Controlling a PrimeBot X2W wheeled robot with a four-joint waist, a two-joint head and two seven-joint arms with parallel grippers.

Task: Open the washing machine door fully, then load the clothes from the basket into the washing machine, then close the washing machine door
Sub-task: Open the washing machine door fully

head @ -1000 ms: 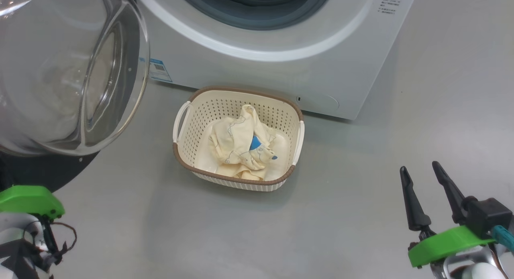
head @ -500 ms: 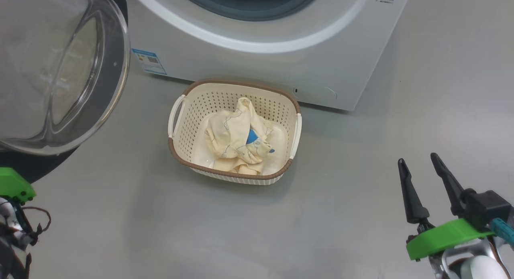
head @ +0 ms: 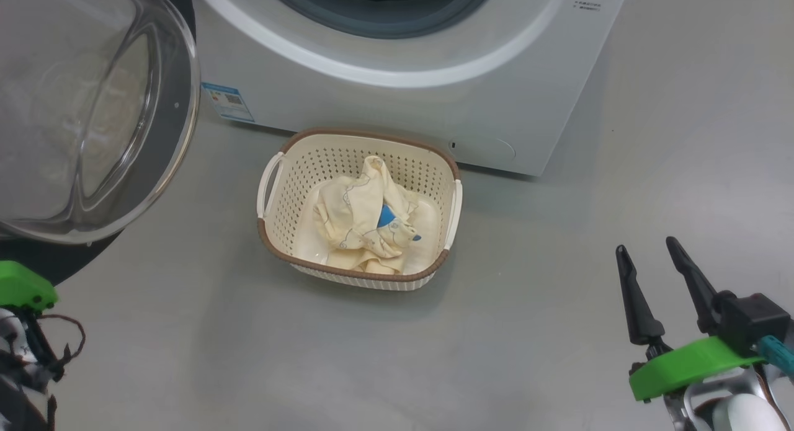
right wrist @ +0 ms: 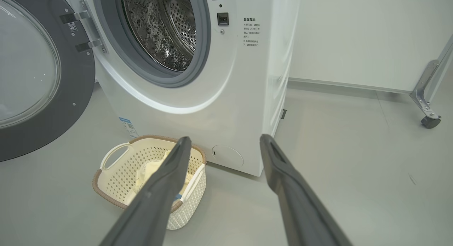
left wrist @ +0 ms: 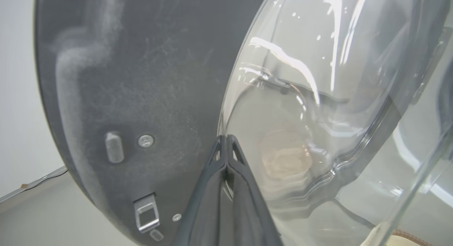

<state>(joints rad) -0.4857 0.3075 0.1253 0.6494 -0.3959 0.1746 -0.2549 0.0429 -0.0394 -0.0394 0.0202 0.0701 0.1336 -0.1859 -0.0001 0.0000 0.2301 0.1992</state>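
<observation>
- The left gripper [left wrist: 226, 139] is shown with its two dark fingers pressed together and nothing held between them. The tips are set close against the inner face of the washing machine door [left wrist: 141, 79], where the black rim meets the glass bowl; whether they touch cannot be told.
- The right gripper [head: 647, 248] is shown with its fingers spread wide and empty, held over the floor [head: 558, 189], well apart from the basket [head: 310, 170] on the robot's right.
- The basket is set on the floor just in front of the washing machine [head: 384, 102], below its round opening.
- The clothes [head: 360, 226] are heaped inside the basket, with a small blue patch showing.
- The washing machine door is swung wide on its hinge to the left of the opening, and the steel drum [right wrist: 162, 26] is seen with no clothing in it.
- The opening step is judged done or nearly done; loading is not yet begun, and closing is left after it.
</observation>
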